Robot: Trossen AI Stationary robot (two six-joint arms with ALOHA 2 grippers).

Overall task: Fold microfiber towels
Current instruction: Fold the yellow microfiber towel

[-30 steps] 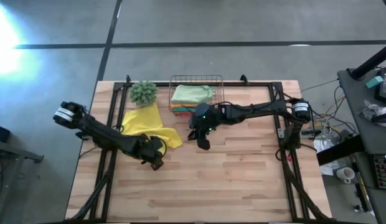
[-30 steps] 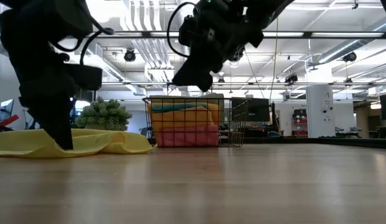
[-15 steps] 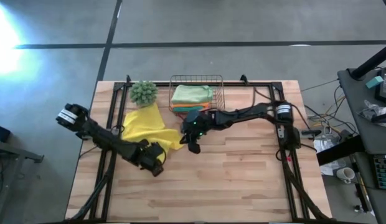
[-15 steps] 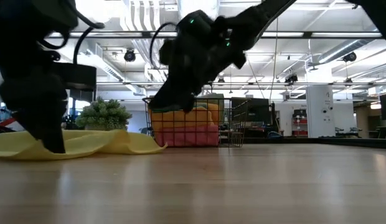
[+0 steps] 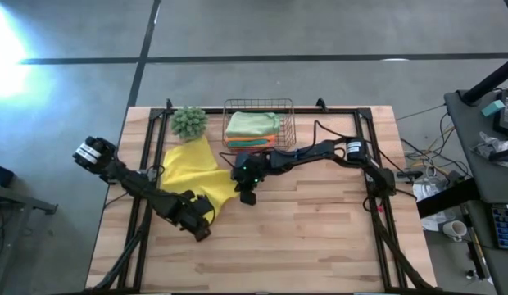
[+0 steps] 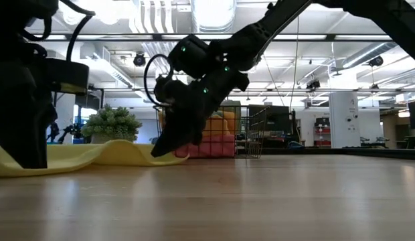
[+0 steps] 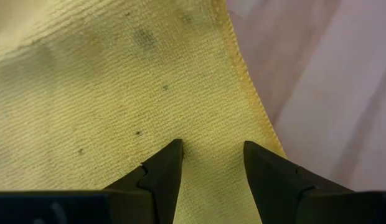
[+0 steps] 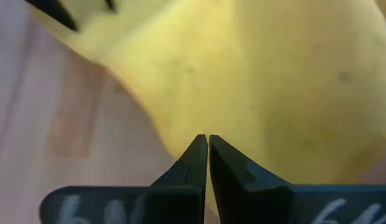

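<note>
Yellow towel (image 5: pixel 191 166) lies diagonally (corner toward basket (image 5: pixel 259 107)).

A square yellow microfiber towel (image 5: pixel 192 166) lies spread on the light wooden slatted table (image 5: pixel 319 238), at about ten o'clock from the table's centre. A small spiky green ball plant (image 5: pixel 189 121) stands at the towel's twelve o'clock, touching its far edge. A copper wire basket (image 5: pixel 259 123) sits at the plant's three o'clock, near the table's far edge, with a stack of folded microfiber towels (image 5: pixel 252 124) inside it. The basket lies at the spread towel's two o'clock.

The left gripper (image 5: pixel 200 227) meets the towel's near corner at six o'clock; the right gripper (image 5: pixel 245 195) meets its corner at four o'clock.
</note>
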